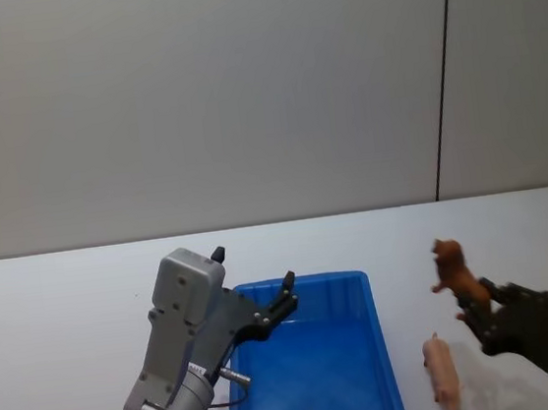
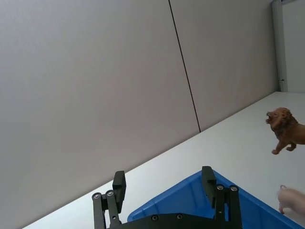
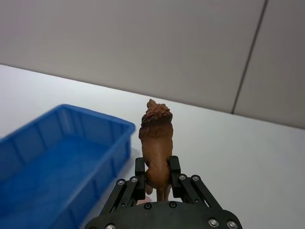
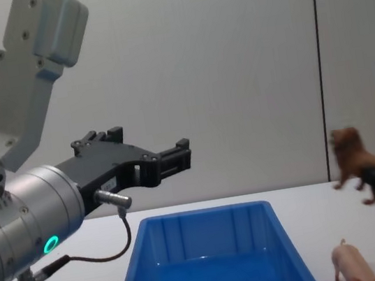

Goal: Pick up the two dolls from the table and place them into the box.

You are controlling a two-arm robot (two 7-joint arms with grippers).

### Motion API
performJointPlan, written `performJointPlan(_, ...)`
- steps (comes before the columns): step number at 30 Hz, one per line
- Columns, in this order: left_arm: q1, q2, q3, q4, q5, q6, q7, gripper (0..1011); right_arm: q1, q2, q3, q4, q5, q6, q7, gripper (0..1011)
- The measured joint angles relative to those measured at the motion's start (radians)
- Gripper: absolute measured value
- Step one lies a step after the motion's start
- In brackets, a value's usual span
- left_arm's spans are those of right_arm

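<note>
While raised right of the box (image 1: pixel 387 370), clamped the brown doll (image 1: pixel 452 269) by its rear in the right hand (image 3: pixel 157 164); noted left hand (image 2: pixel 163 179) spread above box's left side, pink pig (image 1: pixel 441 369) on desk (image 1: pixel 68 308) beside box; judged both light, rigid, slick, best pinched across the trunk.

"Bright in here, isn't it? Soft light from overhead, no hard edges anywhere."

"Aye, the white table (image 1: pixel 68 308) throws it back evenly — there's only a faint shadow beside the pink pig (image 1: pixel 442 372)."

"The blue box (image 1: pixel 386 351) has a mild sheen on its floor, no real glare."

"And the brown doll (image 3: pixel 155 138) is lighter along its back, darker beneath — the grey wall (image 1: pixel 192 95) far behind is flat and even."
</note>
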Motion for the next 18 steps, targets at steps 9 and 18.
performJointPlan(9, 0.000, 0.000, 0.000, 0.000, 0.000, 0.000, 0.000, 1001, 0.055, -0.046, -0.039, -0.007, -0.042, 0.014, 0.091, 280)
performJointPlan(18, 0.000, 0.000, 0.000, 0.000, 0.000, 0.000, 0.000, 1001, 0.128, -0.116, -0.092, 0.061, -0.103, 0.062, 0.174, 280)
